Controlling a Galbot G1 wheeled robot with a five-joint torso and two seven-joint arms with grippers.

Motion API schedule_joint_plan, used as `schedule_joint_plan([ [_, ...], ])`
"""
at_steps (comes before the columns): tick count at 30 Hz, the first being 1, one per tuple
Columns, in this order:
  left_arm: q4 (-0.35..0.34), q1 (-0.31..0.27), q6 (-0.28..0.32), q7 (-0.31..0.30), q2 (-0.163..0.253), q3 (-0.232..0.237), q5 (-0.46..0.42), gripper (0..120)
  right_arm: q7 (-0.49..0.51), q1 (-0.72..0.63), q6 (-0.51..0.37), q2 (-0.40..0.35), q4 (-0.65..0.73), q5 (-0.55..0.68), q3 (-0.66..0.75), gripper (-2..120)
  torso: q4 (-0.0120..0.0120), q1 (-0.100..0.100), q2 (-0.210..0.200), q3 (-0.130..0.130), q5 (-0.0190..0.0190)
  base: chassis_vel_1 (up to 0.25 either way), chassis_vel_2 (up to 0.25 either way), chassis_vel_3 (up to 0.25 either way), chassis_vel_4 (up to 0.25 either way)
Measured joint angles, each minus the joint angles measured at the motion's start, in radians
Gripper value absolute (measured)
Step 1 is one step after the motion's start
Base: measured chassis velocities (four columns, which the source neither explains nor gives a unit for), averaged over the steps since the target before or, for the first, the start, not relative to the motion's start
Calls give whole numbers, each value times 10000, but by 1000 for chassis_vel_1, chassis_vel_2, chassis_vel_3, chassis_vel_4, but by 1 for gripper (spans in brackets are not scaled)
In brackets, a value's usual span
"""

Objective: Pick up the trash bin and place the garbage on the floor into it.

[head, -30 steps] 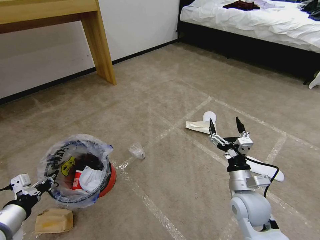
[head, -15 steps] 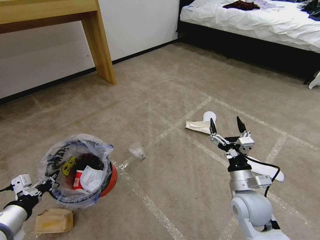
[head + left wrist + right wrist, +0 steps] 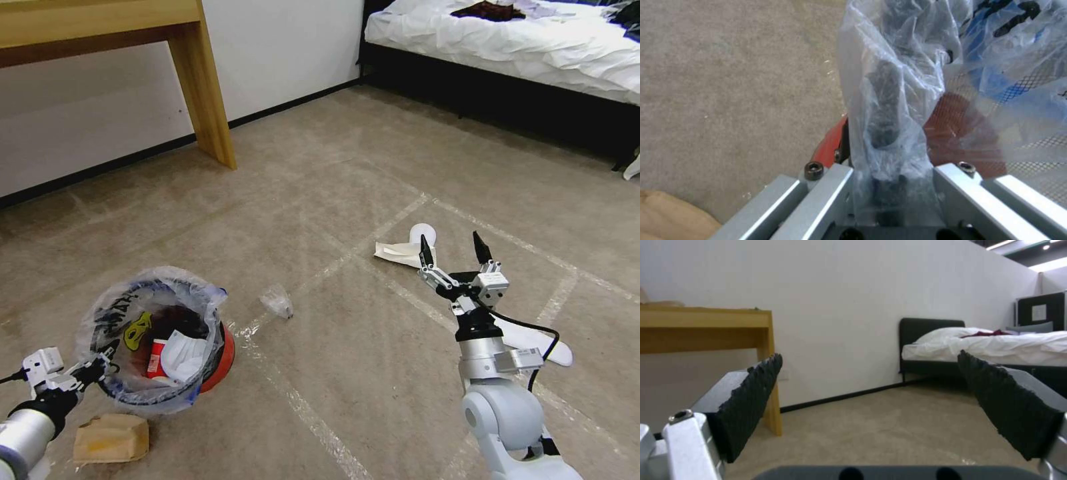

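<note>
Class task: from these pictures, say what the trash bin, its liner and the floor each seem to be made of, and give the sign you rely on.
Trash bin: probably metal wire mesh with red parts, its open grid showing through the liner.
Liner: thin clear plastic film, crinkled and see-through, printed blue, black and yellow.
Floor: short-pile carpet, matt beige-grey and fibrous, crossed by shiny clear tape lines.
The left hand grips the bin's lined rim.

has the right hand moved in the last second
No. The right hand hangs open at the same spot beside the white paper; only the camera shifted a little.
</note>
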Motion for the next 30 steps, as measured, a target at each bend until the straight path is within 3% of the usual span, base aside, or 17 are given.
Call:
schedule_joint_plan([
  [30,139,39,-49,28,86,10,13,1,-13,-135,-5,125,3,-158,12,100,-1,0,0,-1,0,3,3,4,5],
])
